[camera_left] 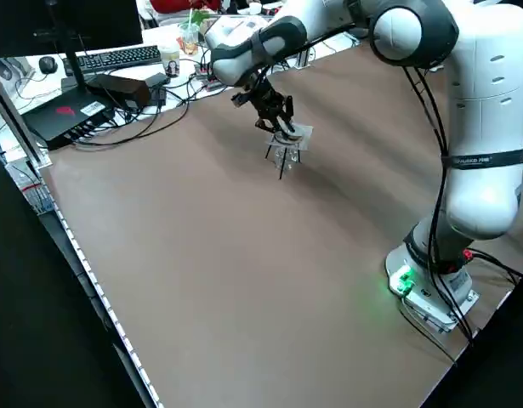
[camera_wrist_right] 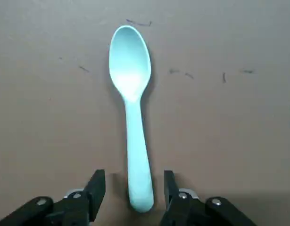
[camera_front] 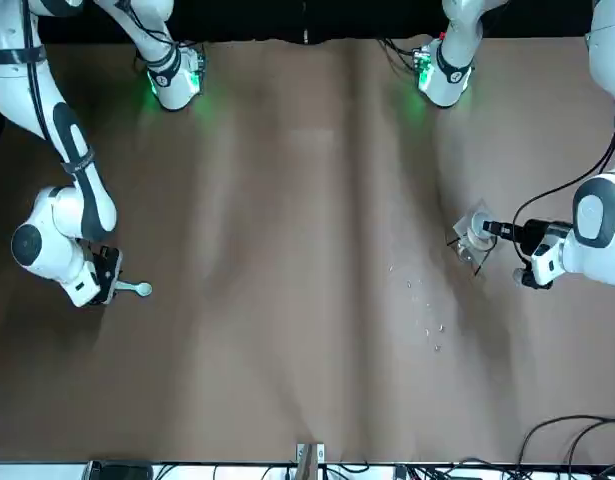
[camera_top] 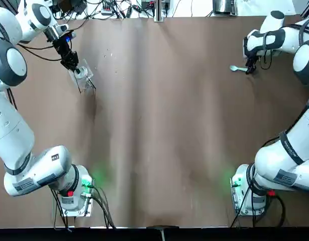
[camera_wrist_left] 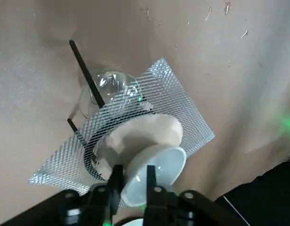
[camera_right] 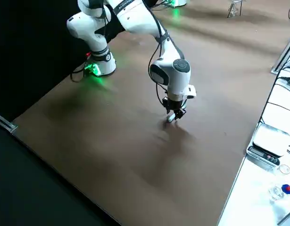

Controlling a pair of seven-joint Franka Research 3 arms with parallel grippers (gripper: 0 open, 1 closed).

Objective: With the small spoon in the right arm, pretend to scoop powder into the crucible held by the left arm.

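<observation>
While the spoon (camera_wrist_right: 133, 108) lies flat, handle between spread fingers of the right gripper (camera_wrist_right: 133, 188), bowl pointing away, the left gripper (camera_wrist_left: 134, 173) pinches the crucible (camera_wrist_left: 156, 160) rim far across the table (camera_top: 169, 125).

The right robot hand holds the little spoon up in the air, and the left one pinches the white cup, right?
No: the right wrist view shows the spoon lying on the table, the right gripper open around its handle. The left gripper does pinch the white cup.
</observation>
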